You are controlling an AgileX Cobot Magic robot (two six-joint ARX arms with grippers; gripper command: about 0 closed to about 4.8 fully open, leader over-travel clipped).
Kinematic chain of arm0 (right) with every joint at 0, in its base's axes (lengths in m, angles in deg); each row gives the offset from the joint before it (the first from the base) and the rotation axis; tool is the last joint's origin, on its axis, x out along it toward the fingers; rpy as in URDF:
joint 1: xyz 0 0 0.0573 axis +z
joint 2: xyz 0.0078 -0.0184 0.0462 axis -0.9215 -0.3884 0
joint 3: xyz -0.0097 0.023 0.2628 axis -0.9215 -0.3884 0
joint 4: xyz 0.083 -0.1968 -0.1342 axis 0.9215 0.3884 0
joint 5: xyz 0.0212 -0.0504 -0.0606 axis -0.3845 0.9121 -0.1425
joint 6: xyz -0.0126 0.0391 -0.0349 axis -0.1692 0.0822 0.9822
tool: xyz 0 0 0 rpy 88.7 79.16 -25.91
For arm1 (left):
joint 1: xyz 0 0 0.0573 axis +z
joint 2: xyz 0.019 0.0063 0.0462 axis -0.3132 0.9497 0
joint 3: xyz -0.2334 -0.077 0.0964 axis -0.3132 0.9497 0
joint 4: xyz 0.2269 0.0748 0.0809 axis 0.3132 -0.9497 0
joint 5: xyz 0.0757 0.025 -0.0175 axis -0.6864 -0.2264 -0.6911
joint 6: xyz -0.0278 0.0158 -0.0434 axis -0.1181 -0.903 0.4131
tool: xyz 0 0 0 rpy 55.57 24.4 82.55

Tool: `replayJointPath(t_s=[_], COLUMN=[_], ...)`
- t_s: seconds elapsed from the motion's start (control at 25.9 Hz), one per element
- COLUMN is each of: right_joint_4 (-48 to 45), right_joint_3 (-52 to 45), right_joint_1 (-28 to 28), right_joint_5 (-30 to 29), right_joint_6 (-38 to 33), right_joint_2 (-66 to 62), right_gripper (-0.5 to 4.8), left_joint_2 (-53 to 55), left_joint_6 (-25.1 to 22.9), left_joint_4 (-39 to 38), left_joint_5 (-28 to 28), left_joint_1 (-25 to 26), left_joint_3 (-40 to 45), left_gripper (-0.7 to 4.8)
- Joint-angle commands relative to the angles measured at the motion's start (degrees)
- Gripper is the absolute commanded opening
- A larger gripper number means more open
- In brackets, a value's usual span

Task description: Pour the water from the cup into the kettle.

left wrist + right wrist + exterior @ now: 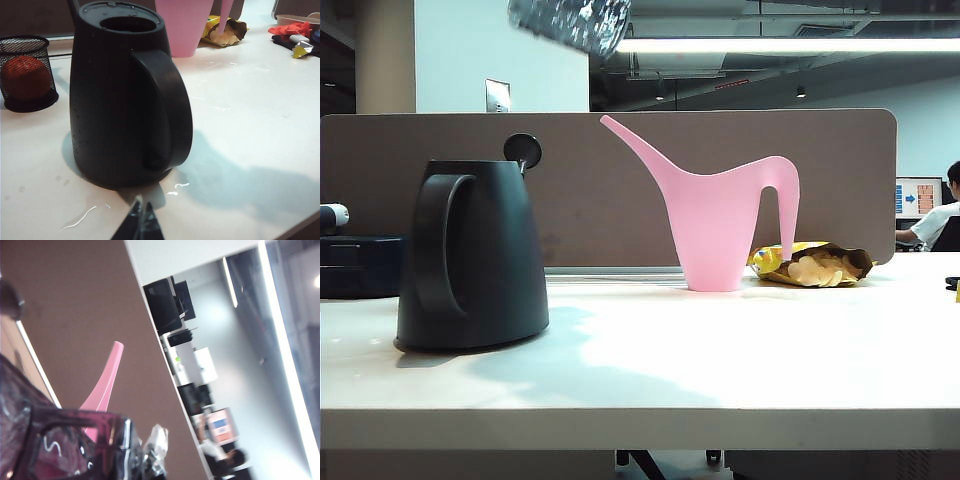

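Note:
The black kettle (470,255) stands on the left of the white table (720,370), its lid tipped back with the knob (523,150) up, and its mouth (127,22) is uncovered. The dimpled glass cup (570,20) hangs tilted at the top edge of the exterior view, above and right of the kettle. In the right wrist view the purplish cup (45,445) fills the corner, with my right gripper (140,457) shut at its dark handle (75,416). My left gripper (140,225) is shut and empty, low over the table just short of the kettle (125,95).
A pink watering can (720,220) stands mid-table by the brown partition (620,180), with an open chip bag (815,265) to its right. A black mesh holder (25,72) sits beside the kettle. Red items (295,30) lie at the far side. Water streaks (85,216) glisten near the kettle's base.

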Motion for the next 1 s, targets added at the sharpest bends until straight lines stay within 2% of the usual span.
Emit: replayJointPath(t_s=[0.04,0.19,0.46,0.58,0.69,0.85,1.0], right_joint_4=[2.27,9.27,21.16,25.46,27.45,25.00,18.58], right_joint_3=[0.31,0.28,0.17,0.04,-2.67,-8.92,-17.05], right_joint_1=[-1.49,-5.68,-15.65,-20.33,-25.20,-27.39,-28.61], right_joint_5=[0.79,-0.87,-11.78,-16.26,-20.52,-23.06,-24.33], right_joint_6=[-10.84,-23.67,-46.27,-53.57,-56.68,-59.25,-60.52], right_joint_2=[3.93,10.05,17.25,18.73,20.24,21.94,22.67], right_gripper=[-0.06,-0.06,-0.06,-0.06,-0.06,-0.06,-0.06], left_joint_2=[0.04,0.04,0.04,0.04,0.04,0.04,0.04], left_joint_6=[-0.02,0.02,0.17,0.17,0.17,0.20,0.20], left_joint_4=[0.28,0.26,0.28,0.26,0.26,0.28,0.26], left_joint_5=[0.22,0.24,0.24,0.24,0.22,0.24,0.24], left_joint_1=[0.00,0.00,0.00,0.00,0.00,0.00,0.00], left_joint_3=[-0.15,-0.15,-0.15,-0.13,-0.11,-0.11,-0.11], left_gripper=[-0.05,-0.05,-0.05,-0.05,-0.05,-0.05,-0.05])
